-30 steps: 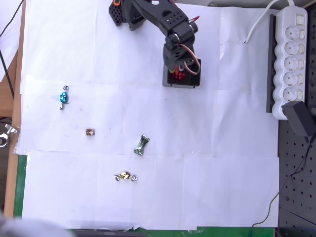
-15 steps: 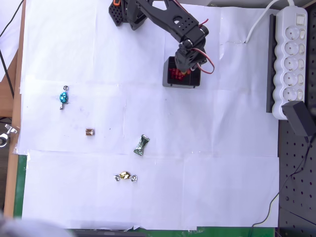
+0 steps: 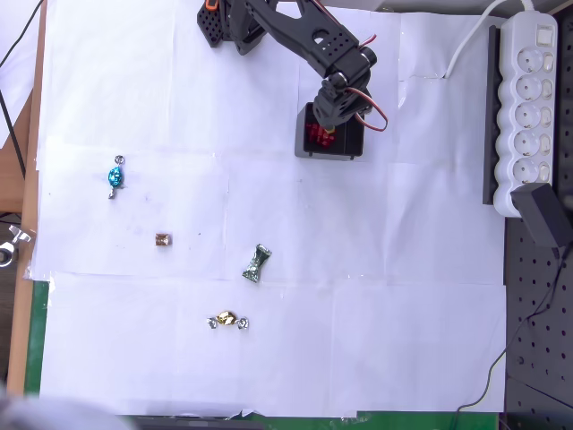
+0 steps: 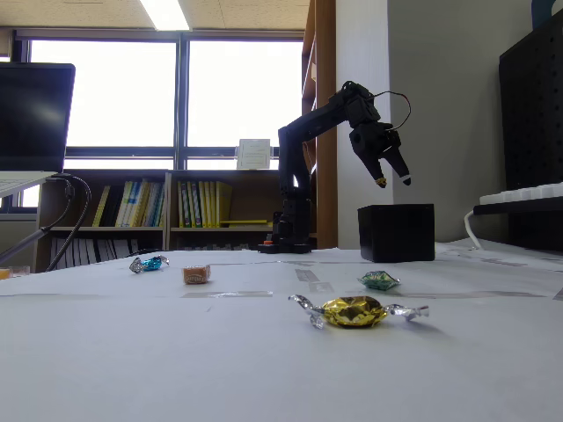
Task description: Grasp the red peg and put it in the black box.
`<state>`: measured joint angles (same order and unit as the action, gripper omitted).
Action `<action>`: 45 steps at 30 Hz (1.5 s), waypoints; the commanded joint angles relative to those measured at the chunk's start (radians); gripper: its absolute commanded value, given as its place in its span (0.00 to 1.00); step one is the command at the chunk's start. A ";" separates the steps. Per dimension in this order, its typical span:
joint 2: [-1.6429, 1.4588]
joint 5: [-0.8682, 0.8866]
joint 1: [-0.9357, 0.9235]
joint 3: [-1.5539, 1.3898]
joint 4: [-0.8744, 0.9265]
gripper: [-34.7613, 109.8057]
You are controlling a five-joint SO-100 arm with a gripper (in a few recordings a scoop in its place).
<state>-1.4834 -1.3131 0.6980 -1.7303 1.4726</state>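
Gripper: here it is, the gripper [image 4: 393, 181] poised in the air above the black box [image 4: 396, 232], fingers pointing down and spread apart, nothing between them in the fixed view.
From above: the gripper [image 3: 328, 131] sits over the upper part of the box [image 3: 329, 152], the arm reaching in from the top of the picture.
Red peg: red shows inside the box in the overhead view, the red peg [image 3: 317, 137] down in there, though its exact shape is hard to make out under the arm.
Black box: standing upright on the white paper [image 3: 358, 296], near the arm's base, well apart from the sweets.
Blue candy: the blue-wrapped candy [image 3: 115, 176] lies far off at the left in the overhead view.
Brown cube: the small brown cube [image 3: 163, 239] sits below and right of the blue one.
Green candy: the green-wrapped candy [image 3: 257, 263] lies near the middle of the paper.
Gold candy: the gold-wrapped candy [image 4: 355, 310] is closest to the fixed camera, lying flat with its twisted ends out.
Power strip: the white power strip [image 3: 528, 98] runs along the right edge in the overhead view.
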 commanded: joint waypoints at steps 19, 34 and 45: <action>0.676 -0.382 -0.623 0.973 -1.039 0.24; 1.539 -0.390 -0.652 1.674 -0.750 0.24; 1.701 -0.250 -0.683 1.790 -0.538 0.24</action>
<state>0.1381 -1.5601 0.0199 -0.0215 0.8191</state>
